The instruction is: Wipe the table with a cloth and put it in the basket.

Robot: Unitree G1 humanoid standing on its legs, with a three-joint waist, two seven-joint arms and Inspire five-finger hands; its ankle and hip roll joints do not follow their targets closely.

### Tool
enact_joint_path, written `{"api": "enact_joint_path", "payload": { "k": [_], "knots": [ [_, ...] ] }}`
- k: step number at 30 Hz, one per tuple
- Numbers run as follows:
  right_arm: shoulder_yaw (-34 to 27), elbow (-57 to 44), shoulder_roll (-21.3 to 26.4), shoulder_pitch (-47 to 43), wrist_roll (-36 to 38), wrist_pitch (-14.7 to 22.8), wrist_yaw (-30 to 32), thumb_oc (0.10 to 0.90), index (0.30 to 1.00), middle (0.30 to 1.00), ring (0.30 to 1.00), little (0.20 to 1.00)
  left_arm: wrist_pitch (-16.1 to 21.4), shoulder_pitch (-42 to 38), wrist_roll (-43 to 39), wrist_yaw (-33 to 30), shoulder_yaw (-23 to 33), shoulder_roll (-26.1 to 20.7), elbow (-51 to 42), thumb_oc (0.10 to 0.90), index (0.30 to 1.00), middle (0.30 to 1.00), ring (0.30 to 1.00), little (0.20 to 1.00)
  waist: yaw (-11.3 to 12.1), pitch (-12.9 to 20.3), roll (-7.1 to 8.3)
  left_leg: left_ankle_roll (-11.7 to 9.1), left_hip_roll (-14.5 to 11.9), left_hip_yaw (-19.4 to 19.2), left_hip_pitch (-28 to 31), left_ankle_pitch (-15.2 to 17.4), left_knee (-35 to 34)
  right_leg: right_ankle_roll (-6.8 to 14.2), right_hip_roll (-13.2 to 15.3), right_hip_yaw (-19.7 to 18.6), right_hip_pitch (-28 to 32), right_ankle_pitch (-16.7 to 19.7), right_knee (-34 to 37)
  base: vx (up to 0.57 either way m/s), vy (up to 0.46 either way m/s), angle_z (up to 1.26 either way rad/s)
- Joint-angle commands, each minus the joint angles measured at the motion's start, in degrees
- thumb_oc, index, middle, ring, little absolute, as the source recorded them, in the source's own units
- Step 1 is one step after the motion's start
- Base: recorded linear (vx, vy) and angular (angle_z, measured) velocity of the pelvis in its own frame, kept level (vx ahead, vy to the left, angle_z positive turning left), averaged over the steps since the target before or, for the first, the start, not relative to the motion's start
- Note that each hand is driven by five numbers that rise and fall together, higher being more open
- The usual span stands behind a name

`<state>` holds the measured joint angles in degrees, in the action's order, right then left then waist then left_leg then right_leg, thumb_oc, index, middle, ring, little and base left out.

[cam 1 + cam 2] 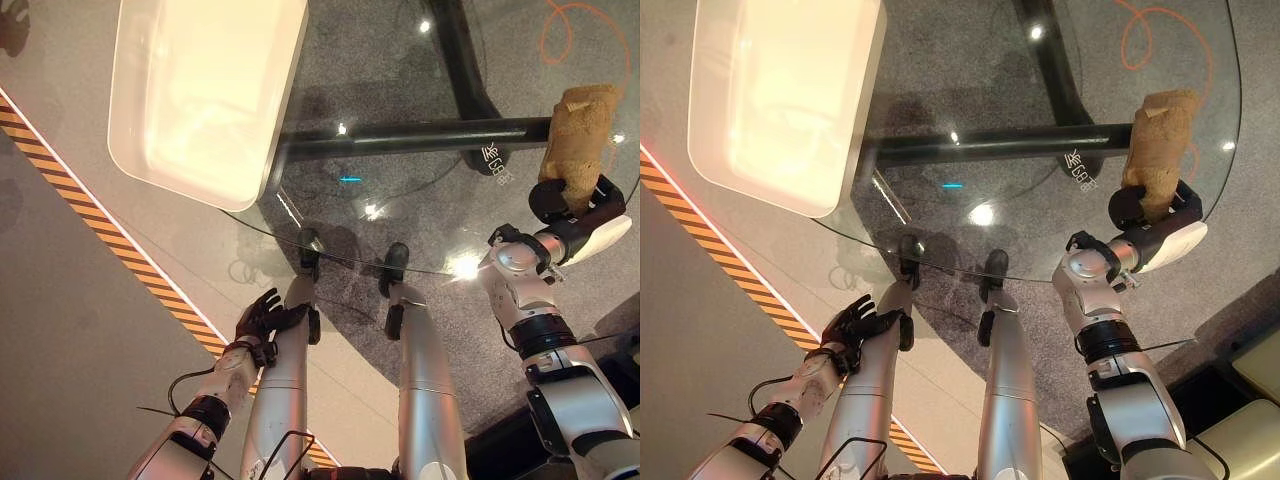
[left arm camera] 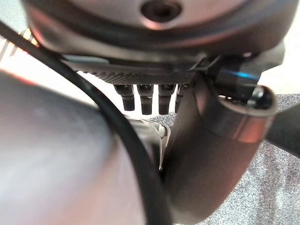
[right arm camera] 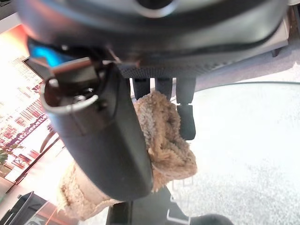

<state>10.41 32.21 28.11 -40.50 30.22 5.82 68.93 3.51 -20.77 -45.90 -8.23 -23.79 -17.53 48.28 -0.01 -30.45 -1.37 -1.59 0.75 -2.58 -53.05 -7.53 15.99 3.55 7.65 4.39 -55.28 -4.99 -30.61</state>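
My right hand has its fingers clamped round the tan cloth over the glass desk — the white basket sits well apart. Left hand hangs low, fingers relaxed. Risk: the bunched cloth slips loose mid-wipe.

Cloth was tan, fuzzy. Basket was white w/ pale cream inside. Table was clear glass on black legs. Carpet was speckled grey; floor tape striped orange & black. Both hands were dark.
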Motion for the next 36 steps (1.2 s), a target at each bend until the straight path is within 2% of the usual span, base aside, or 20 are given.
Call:
{"api": "enact_joint_path", "payload": {
  "k": [1,4,5,8,11,16,19,22,23,24,25,26,36],
  "knots": [
    [-2.08,-7.39,6.71,0.14,-5.29,2.5,5.48,0.1,0.3,0.3,0.3,0.2,-0.96,9.05,1.13,-0.52,-2.6,3.96,0.18,0.8,0.9,0.9,0.9,0.9,0.02,0.65,-2.02,1.68,3.52,-2.41,0.05,10.23,8.06,0.67,-3.49,2.49,1.49,9.38,11.96,0.0,0.0,0.0],
    [-0.92,-8.65,6.89,-0.33,-7.75,1.36,1.75,0.1,0.3,0.3,0.3,0.2,-1.04,9.01,1.26,-0.89,-2.32,4.02,0.18,0.8,0.9,0.9,0.9,0.9,0.06,0.65,-1.93,1.67,3.61,-2.38,0.15,10.11,7.9,0.72,-3.49,2.59,1.58,9.37,12.04,0.0,0.0,0.0],
    [0.45,-10.73,6.96,-0.93,-10.12,-1.07,-0.99,0.1,0.3,0.3,0.3,0.2,-0.96,8.98,1.31,-0.98,-2.14,4.05,0.38,0.8,0.9,0.9,0.9,0.9,0.05,0.65,-1.91,1.6,3.67,-2.34,0.01,10.04,8.04,0.72,-3.53,2.52,1.35,9.37,11.86,0.0,0.0,0.0],
    [1.67,-12.93,6.89,-1.03,-11.99,-2.87,-5.2,0.1,0.3,0.3,0.3,0.2,-0.8,9.13,1.64,-0.72,-1.7,4.17,0.82,0.8,0.9,0.9,0.9,0.9,0.02,0.65,-1.87,1.47,3.67,-2.36,0.19,9.99,8.05,0.78,-3.44,2.62,1.55,9.22,11.79,0.0,0.0,0.0],
    [4.15,-16.65,5.89,-0.47,-16.78,-6.52,-12.43,0.1,0.3,0.3,0.3,0.2,-0.32,8.94,2.21,-0.02,-1.03,4.42,1.02,0.8,0.9,0.9,0.9,0.9,-0.18,0.65,-1.88,1.36,3.7,-2.52,0.09,9.92,8.14,0.77,-3.48,2.57,1.29,8.91,11.46,0.0,0.011,0.0],
    [8.47,-19.82,3.56,1.01,-22.17,-9.19,-22.67,0.1,0.3,0.3,0.3,0.2,0.64,8.29,2.6,0.01,-0.84,5.15,0.47,0.8,0.9,0.9,0.9,0.9,-0.43,0.65,-1.81,1.33,3.63,-2.89,0.24,9.79,8.04,0.78,-3.38,2.69,1.25,8.61,11.25,0.0,0.0,0.0],
    [10.98,-20.32,1.63,2.24,-22.43,-9.69,-26.73,0.1,0.3,0.3,0.3,0.2,1.18,7.95,2.8,0.32,-0.57,5.34,0.16,0.8,0.9,0.9,0.9,0.9,-0.48,0.65,-1.79,1.26,3.6,-3.12,0.08,9.78,8.14,0.76,-3.16,2.93,1.13,8.42,11.16,0.0,0.0,0.0],
    [13.99,-21.34,-0.53,4.12,-25.92,-10.22,-31.16,0.1,0.3,0.3,0.3,0.2,1.44,7.87,3.02,-0.03,-0.76,5.73,-0.05,0.8,0.9,0.9,0.9,0.9,-0.55,0.65,-1.76,1.22,3.69,-3.18,0.0,9.55,7.92,0.77,-3.05,3.16,1.09,8.39,11.25,0.01,0.004,0.0],
    [15.8,-21.68,-1.53,5.98,-27.14,-10.56,-32.93,0.1,0.3,0.3,0.3,0.2,1.42,9.09,3.03,-0.16,-1.23,5.95,-0.1,0.8,0.9,0.9,0.9,0.9,-0.29,0.65,-1.88,0.93,3.47,-2.86,2.08,11.46,8.34,1.17,-3.25,3.04,3.02,6.5,10.55,0.0,0.0,0.0],
    [16.38,-21.96,-1.73,5.15,-27.51,-10.75,-33.19,0.1,0.3,0.3,0.3,0.2,1.37,7.83,3.02,-0.3,-0.92,5.98,-0.18,0.8,0.9,0.9,0.9,0.9,-0.54,0.65,-1.77,1.21,3.66,-3.28,0.02,9.44,7.85,0.79,-2.89,3.34,1.16,8.32,11.27,0.0,0.0,0.0],
    [17.41,-22.15,-2.12,5.52,-27.84,-10.82,-34.14,0.1,0.3,0.3,0.3,0.2,1.33,7.76,2.99,-0.36,-1.03,6.08,-0.2,0.8,0.9,0.9,0.9,0.9,-0.55,0.65,-1.8,1.18,3.65,-3.35,-0.01,9.38,7.86,0.81,-2.79,3.42,1.18,8.29,11.27,-0.01,0.007,0.06],
    [19.09,-22.07,-2.65,7.04,-28.24,-10.61,-34.96,0.1,0.3,0.3,0.3,0.2,1.41,8.93,2.92,-0.24,-1.58,6.17,-0.06,0.8,0.9,0.9,0.9,0.9,-0.27,0.65,-2.01,0.85,3.49,-3.03,1.94,11.27,8.39,1.19,-2.96,3.32,3.04,6.45,10.6,0.05,0.01,0.07],
    [25.74,-22.15,-2.14,7.71,-29.68,-8.44,-38.9,0.1,0.3,0.3,0.3,0.2,1.9,8.48,1.72,0.43,-2.55,5.33,0.39,0.8,0.9,0.9,0.9,0.9,-0.03,0.65,-2.28,0.59,3.43,-3.23,1.79,11.21,8.69,1.48,-2.34,3.92,3.07,6.29,10.48,0.0,0.001,0.01]
  ]
}}
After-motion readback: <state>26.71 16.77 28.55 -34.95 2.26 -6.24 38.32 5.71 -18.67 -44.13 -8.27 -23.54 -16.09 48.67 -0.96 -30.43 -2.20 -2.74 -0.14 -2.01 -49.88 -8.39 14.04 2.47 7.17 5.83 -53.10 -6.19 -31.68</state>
